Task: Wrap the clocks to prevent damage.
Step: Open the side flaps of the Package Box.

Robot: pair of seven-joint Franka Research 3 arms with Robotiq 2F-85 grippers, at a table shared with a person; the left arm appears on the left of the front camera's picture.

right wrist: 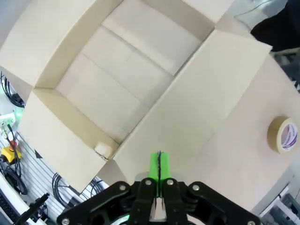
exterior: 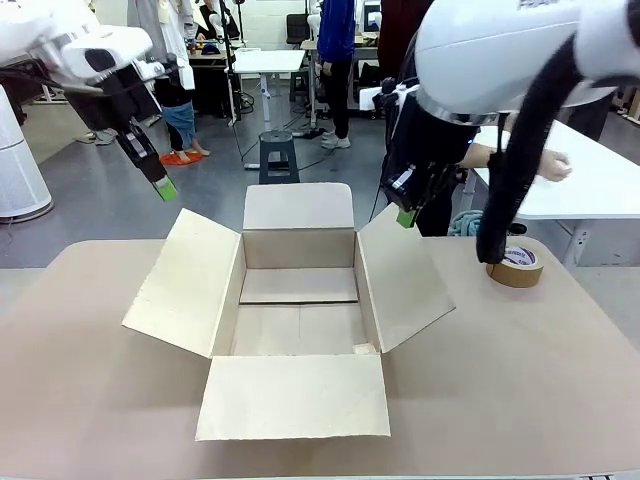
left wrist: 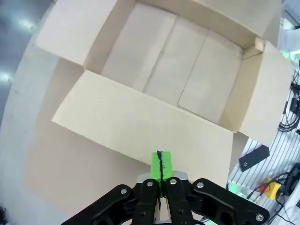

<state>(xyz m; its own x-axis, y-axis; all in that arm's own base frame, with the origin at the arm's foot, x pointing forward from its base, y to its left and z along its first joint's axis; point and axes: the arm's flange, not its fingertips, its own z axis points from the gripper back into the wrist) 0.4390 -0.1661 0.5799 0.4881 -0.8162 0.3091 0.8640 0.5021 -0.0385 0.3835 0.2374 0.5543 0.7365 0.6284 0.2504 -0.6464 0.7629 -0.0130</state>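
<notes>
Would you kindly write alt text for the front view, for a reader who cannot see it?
An open cardboard box with its four flaps spread sits on a tan table. The left gripper and right gripper hang above its side flaps, jaws shut; a roll of brown tape lies to the right.

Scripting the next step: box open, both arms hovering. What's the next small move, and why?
Probably open the left gripper. Both it and the right gripper hang shut and empty over the flaps of the open cardboard box, whose floor looks nearly bare, so nothing can be taken until the jaws open.
</notes>
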